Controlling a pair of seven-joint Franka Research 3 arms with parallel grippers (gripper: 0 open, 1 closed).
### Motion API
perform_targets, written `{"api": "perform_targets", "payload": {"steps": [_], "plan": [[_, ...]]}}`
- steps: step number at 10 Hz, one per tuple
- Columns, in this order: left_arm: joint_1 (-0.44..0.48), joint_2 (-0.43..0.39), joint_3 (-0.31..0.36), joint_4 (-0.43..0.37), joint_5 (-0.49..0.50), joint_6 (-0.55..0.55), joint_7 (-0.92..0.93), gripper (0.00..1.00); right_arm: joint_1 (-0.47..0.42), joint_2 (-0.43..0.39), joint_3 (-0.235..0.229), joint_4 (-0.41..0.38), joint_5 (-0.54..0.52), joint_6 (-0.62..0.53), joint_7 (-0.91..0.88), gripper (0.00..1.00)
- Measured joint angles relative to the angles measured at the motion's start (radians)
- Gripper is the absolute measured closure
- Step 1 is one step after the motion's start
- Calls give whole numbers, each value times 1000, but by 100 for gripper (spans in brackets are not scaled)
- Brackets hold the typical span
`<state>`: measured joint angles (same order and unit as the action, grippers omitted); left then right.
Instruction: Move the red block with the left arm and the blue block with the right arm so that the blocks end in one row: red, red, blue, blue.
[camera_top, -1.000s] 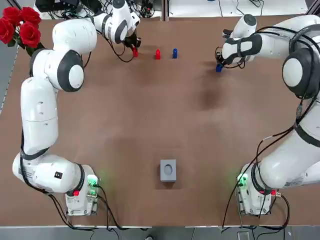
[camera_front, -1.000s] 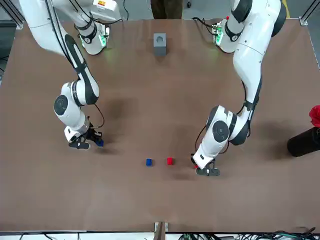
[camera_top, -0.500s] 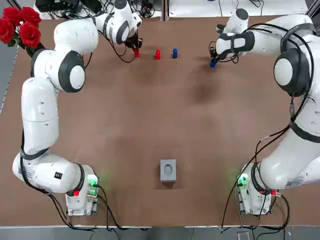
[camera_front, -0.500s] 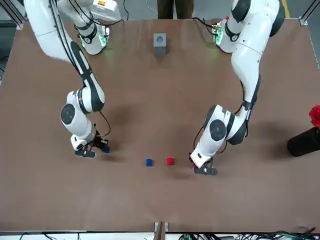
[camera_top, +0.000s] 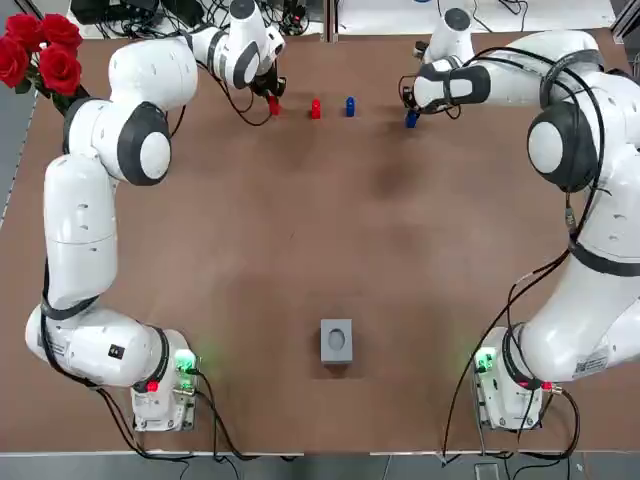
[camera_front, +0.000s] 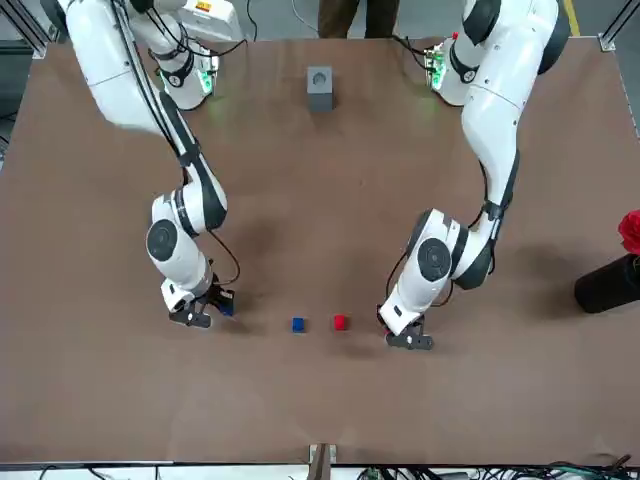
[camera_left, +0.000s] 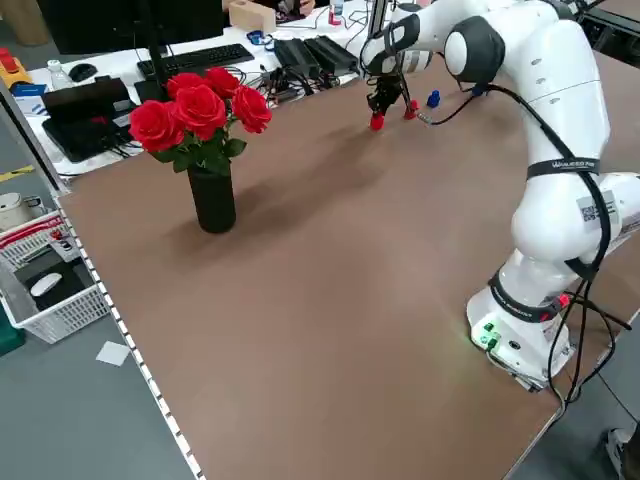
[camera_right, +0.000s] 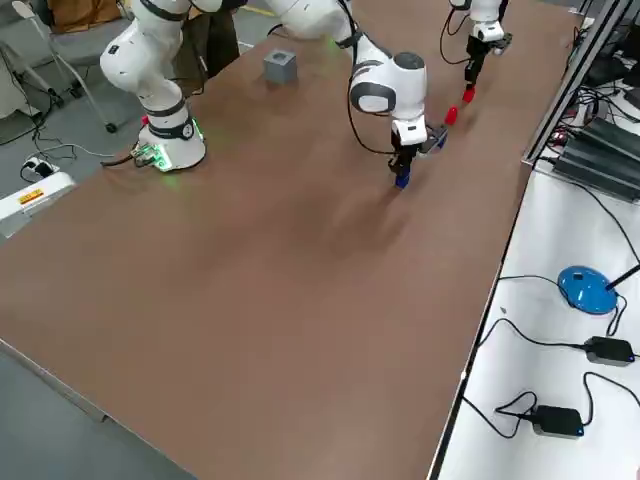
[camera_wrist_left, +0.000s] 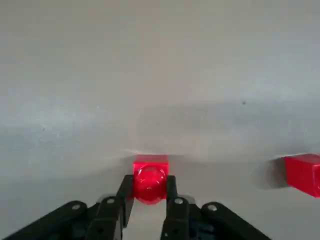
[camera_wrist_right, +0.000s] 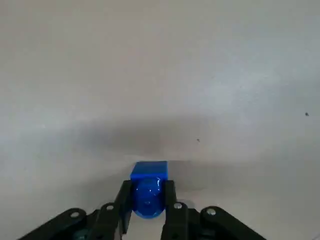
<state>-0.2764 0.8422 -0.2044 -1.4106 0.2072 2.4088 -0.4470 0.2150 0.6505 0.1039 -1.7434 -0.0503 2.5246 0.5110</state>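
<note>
Seen from overhead, the left gripper (camera_top: 271, 100) stands toward 11 o'clock on the brown table (camera_top: 320, 230), its jaws closed on a small red cube-shaped block (camera_top: 272, 106). At 3 o'clock from that block, near but apart, a loose red cube-shaped block (camera_top: 315, 108) and then a loose blue cube-shaped block (camera_top: 349, 105) rest on the table. Farther along at roughly 3 o'clock, the right gripper (camera_top: 411, 113) has its jaws closed on a small blue cube-shaped block (camera_top: 411, 120), which sits apart from the loose blue one and slightly nearer the arm bases.
</note>
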Motion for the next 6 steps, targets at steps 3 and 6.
{"api": "perform_targets", "payload": {"steps": [3, 6], "plan": [[-12, 6, 1, 9, 0, 0, -31, 70, 27, 56, 17, 98, -32, -39, 63, 70], [-25, 22, 5, 36, 0, 0, -59, 70, 35, 86, 37, 151, -92, -69, 110, 70]]}}
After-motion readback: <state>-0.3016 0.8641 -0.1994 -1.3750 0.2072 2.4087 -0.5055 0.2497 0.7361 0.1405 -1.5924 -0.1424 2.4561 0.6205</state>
